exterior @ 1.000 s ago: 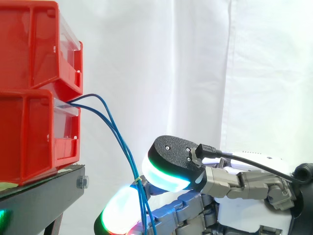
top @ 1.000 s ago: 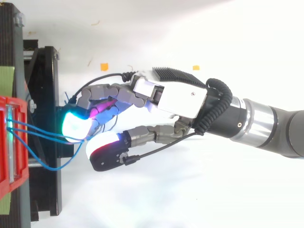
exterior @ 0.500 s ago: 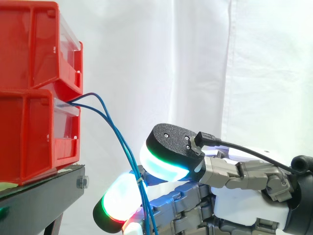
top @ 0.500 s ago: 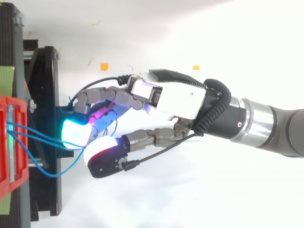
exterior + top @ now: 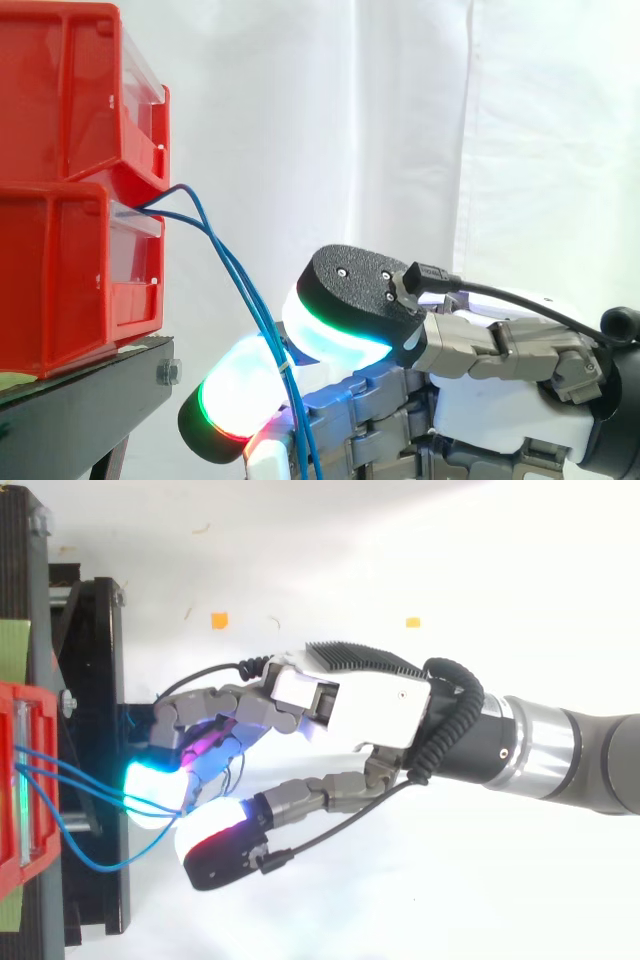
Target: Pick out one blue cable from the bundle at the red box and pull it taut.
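The hand (image 5: 370, 705) comes in from the right and its fingers are curled towards the red bins. The blue cables (image 5: 240, 285) hang in front of the lower glowing fingertip (image 5: 155, 785). More than one strand hangs across this fingertip (I cannot tell exactly how many). The cables come out of the front of the lower red bin (image 5: 60, 280), just under the upper red bin (image 5: 70, 90). From there they arch up, then bend down to the hand in a curve. In the top view one strand makes a loose loop beside the black stand (image 5: 80, 400) before it reaches the fingertips. Both bins stand stacked on this stand, in front of the white curtain (image 5: 400, 120).
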Action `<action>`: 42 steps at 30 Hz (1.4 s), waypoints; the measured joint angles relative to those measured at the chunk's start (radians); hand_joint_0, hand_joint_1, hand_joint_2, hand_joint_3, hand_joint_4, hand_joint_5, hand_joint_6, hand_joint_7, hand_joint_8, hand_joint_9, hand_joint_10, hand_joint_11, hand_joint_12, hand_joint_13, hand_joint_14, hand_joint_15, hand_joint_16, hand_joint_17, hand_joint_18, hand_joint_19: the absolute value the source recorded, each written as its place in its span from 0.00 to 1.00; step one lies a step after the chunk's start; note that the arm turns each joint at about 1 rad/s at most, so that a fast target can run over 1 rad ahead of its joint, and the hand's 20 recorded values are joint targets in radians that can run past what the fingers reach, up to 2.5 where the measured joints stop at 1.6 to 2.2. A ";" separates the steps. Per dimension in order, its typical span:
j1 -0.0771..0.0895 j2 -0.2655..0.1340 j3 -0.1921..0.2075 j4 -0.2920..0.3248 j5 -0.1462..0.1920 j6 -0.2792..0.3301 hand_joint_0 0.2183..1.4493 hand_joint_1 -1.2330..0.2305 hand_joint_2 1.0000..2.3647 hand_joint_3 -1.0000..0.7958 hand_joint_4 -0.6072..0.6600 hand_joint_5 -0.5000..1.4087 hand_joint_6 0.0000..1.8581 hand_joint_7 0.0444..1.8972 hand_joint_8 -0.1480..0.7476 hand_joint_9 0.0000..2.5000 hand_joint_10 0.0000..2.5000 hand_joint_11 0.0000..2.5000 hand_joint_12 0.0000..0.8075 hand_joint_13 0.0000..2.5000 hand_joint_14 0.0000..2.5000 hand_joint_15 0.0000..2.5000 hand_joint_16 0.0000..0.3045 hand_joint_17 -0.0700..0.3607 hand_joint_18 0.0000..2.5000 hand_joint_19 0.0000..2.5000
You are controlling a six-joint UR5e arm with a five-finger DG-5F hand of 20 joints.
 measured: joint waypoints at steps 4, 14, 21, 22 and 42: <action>0.002 0.000 0.000 0.007 -0.005 0.003 0.27 0.39 0.00 0.29 0.60 0.20 0.27 0.61 0.50 0.39 0.01 0.19 0.44 0.36 0.01 0.18 0.15 0.41 0.26 0.20; 0.003 -0.001 -0.008 0.008 -0.036 0.075 0.27 0.39 0.00 0.28 0.62 0.20 0.27 0.60 0.50 0.38 0.01 0.19 0.45 0.36 0.01 0.18 0.16 0.41 0.27 0.20; 0.000 -0.002 -0.023 0.010 -0.048 0.197 0.32 0.40 0.01 0.34 0.59 0.20 0.27 0.62 0.48 0.39 0.01 0.19 0.43 0.36 0.01 0.18 0.15 0.40 0.27 0.21; 0.000 -0.001 -0.024 0.010 -0.048 0.214 0.32 0.40 0.01 0.34 0.59 0.20 0.27 0.62 0.49 0.39 0.01 0.19 0.43 0.36 0.01 0.18 0.15 0.40 0.27 0.21; 0.000 -0.001 -0.025 0.004 -0.046 0.380 0.29 0.34 0.00 0.28 0.59 0.18 0.35 0.49 0.49 0.39 0.01 0.20 0.44 0.38 0.01 0.19 0.16 0.41 0.29 0.22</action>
